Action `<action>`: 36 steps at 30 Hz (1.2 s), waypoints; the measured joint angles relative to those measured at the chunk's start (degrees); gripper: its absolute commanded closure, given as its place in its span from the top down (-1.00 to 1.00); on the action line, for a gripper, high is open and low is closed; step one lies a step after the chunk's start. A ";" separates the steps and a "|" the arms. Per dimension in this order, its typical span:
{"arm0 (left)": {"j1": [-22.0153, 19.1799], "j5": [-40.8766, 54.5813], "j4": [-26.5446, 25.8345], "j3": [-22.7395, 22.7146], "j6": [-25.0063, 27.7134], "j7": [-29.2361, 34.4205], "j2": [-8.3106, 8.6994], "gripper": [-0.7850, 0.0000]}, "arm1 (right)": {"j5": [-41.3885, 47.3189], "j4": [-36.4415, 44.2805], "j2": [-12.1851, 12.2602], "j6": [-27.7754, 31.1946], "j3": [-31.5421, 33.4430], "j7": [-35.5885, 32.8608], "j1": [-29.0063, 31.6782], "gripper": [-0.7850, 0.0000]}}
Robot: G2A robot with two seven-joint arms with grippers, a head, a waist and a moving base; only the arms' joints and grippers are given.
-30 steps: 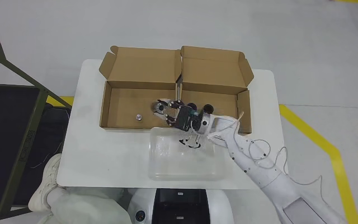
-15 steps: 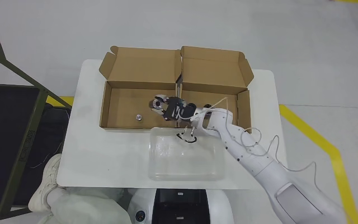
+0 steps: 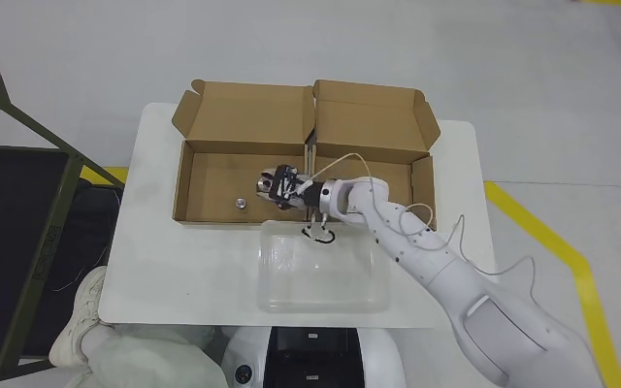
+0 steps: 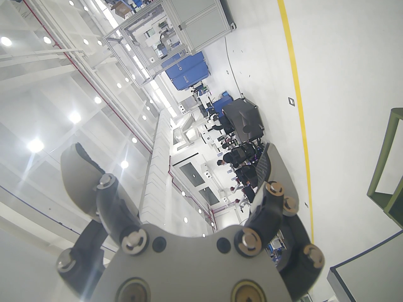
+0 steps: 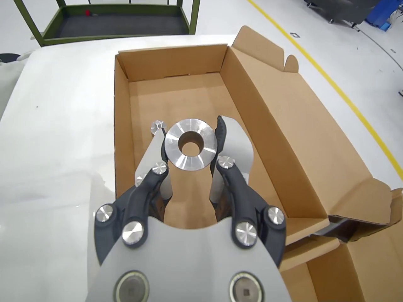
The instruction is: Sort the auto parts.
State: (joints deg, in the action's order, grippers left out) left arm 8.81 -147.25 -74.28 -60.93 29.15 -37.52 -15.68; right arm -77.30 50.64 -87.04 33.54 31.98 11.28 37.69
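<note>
Right gripper (image 5: 191, 136) has its jaws clamped on the metal ring (image 5: 204, 153) over the left cardboard box (image 5: 176, 61), near a small metal part (image 5: 156, 124); best to lower close to the floor before releasing so the ring doesn't bounce.

Left box (image 3: 209, 189): open from above. The floor is bare save for one small metal part (image 3: 239, 203), set close to the right gripper (image 3: 275, 184), in which a metal ring (image 5: 190, 144) is clamped over the floor.

Obstructions:
- upright side walls
- raised lid flap (image 3: 247, 109) at the far side
- shared wall (image 3: 310, 165) against the right box (image 3: 388, 177)
- clear tray (image 3: 325, 286) just beside the near wall
</note>
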 measured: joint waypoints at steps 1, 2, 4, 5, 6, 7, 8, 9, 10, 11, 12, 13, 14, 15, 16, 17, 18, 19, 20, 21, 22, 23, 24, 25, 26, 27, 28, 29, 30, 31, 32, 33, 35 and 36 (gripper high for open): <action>0.00 0.00 0.00 0.00 0.00 0.00 0.00 1.00 | 0.30 -0.98 -0.40 0.27 -0.30 -0.36 -0.43 -1.00; 0.00 0.00 0.00 0.00 0.00 0.00 0.00 1.00 | 0.73 -2.31 -0.95 0.78 -0.68 -0.79 -1.01 -1.00; 0.00 0.00 0.00 0.00 0.00 0.00 0.00 1.00 | 1.02 -4.22 -1.75 1.56 -1.32 -1.52 -1.97 -1.00; 0.00 0.00 0.00 0.00 0.00 0.00 0.00 1.00 | 1.17 -5.48 -2.29 2.01 -1.72 -1.94 -2.61 -1.00; 0.00 0.00 0.00 0.00 0.00 0.00 0.00 1.00 | 1.36 -6.42 -2.69 2.24 -1.96 -2.14 -3.05 -1.00; 0.00 0.00 0.00 0.00 0.00 0.00 0.00 1.00 | 1.64 -7.36 -3.09 2.45 -2.14 -2.21 -3.46 -1.00; 0.00 0.00 0.00 0.00 0.00 0.00 0.00 1.00 | 1.95 -8.60 -3.59 2.67 -2.35 -2.25 -3.97 -1.00; 0.00 0.00 0.00 0.00 0.00 0.00 0.00 1.00 | 2.09 -9.48 -3.95 2.80 -2.50 -2.25 -4.37 -1.00; 0.00 0.00 0.00 0.00 0.00 0.00 0.00 1.00 | 2.16 -10.33 -4.30 2.97 -2.67 -2.26 -4.74 -1.00; 0.00 0.00 0.00 0.00 0.00 0.00 0.00 1.00 | 2.19 -11.36 -4.75 3.33 -2.93 -2.35 -5.20 -1.00; 0.00 0.00 0.00 0.00 0.00 0.00 0.00 1.00 | 2.11 -12.06 -5.08 3.61 -3.16 -2.51 -5.55 -1.00; 0.00 0.00 0.00 0.00 0.00 0.00 0.00 1.00 | 1.96 -12.67 -5.41 3.87 -3.40 -2.70 -5.89 -0.98; 0.00 0.00 0.00 0.00 0.00 0.00 0.00 1.00 | 1.76 -13.40 -5.84 4.19 -3.73 -2.95 -6.28 -0.91; 0.00 0.00 0.00 0.00 0.00 0.00 0.00 1.00 | 1.61 -13.90 -6.16 4.41 -3.97 -3.16 -6.55 -0.83; 0.00 0.00 0.00 0.00 0.00 0.00 0.00 1.00 | 1.45 -14.37 -6.48 4.57 -4.20 -3.39 -6.81 -0.82; 0.00 0.00 0.00 0.00 0.00 0.00 0.00 1.00 | 1.28 -14.97 -6.90 4.71 -4.49 -3.65 -7.12 -0.81; 0.00 0.00 0.00 0.00 0.00 0.00 0.00 1.00 | 1.21 -15.40 -7.21 4.81 -4.67 -3.74 -7.32 -0.81; 0.00 0.00 0.00 0.00 0.00 0.00 0.00 1.00 | 1.15 -15.84 -7.51 4.90 -4.83 -3.79 -7.50 -0.80; 0.00 0.00 0.00 0.00 0.00 0.00 0.00 1.00 | 1.11 -16.45 -7.89 4.98 -5.01 -3.82 -7.71 -0.78; 0.00 0.00 0.00 0.00 0.00 0.00 0.00 1.00 | 1.08 -16.91 -8.17 5.04 -5.13 -3.83 -7.85 -0.76; 0.00 0.00 0.00 0.00 0.00 0.00 0.00 1.00 | 1.02 -17.37 -8.44 5.11 -5.25 -3.85 -8.00 -0.73; 0.00 0.00 0.00 0.00 0.00 0.00 0.00 1.00 | 0.95 -17.97 -8.79 5.18 -5.40 -3.90 -8.19 -0.72; 0.00 0.00 0.00 0.00 0.00 0.00 0.00 1.00 | 0.90 -18.41 -9.04 5.27 -5.51 -3.91 -8.31 -0.72; 0.00 0.00 0.00 0.00 0.00 0.00 0.00 1.00 | 0.85 -18.83 -9.29 5.41 -5.62 -3.92 -8.42 -0.71; 0.00 0.00 0.00 0.00 0.00 0.00 0.00 1.00 | 0.75 -19.40 -9.61 5.64 -5.77 -4.00 -8.58 -0.71; 0.00 0.00 0.00 0.00 0.00 0.00 0.00 1.00 | 0.70 -19.79 -9.84 5.76 -5.87 -4.01 -8.69 -0.70; 0.00 0.00 0.00 0.00 0.00 0.00 0.00 1.00 | 0.66 -20.18 -10.07 5.83 -5.94 -3.98 -8.80 -0.69; 0.00 0.00 0.00 0.00 0.00 0.00 0.00 1.00 | 0.63 -20.69 -10.35 5.95 -6.01 -3.89 -8.93 -0.64; 0.00 0.00 0.00 0.00 0.00 0.00 0.00 1.00 | 0.59 -21.06 -10.55 6.05 -6.06 -3.82 -9.03 -0.57; 0.00 0.00 0.00 0.00 0.00 0.00 0.00 1.00 | 0.54 -21.42 -10.74 6.18 -6.11 -3.76 -9.13 -0.45; 0.00 0.00 0.00 0.00 0.00 0.00 0.00 1.00 | 0.46 -21.87 -10.99 6.40 -6.17 -3.71 -9.26 -0.32; 0.00 0.00 0.00 0.00 0.00 0.00 0.00 1.00 | 0.40 -22.19 -11.16 6.54 -6.21 -3.66 -9.36 -0.20; 0.00 0.00 0.00 0.00 0.00 0.00 0.00 1.00 | 0.27 -22.89 -11.54 6.72 -6.27 -3.45 -9.56 -0.12; 0.00 0.00 0.00 0.00 0.00 0.00 0.00 1.00 | 0.24 -23.17 -11.68 6.82 -6.28 -3.34 -9.63 -0.12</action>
State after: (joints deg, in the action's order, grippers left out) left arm 8.81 -147.25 -74.28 -60.93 29.15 -37.52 -15.68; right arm -77.06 27.47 -98.72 40.37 25.70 7.93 28.06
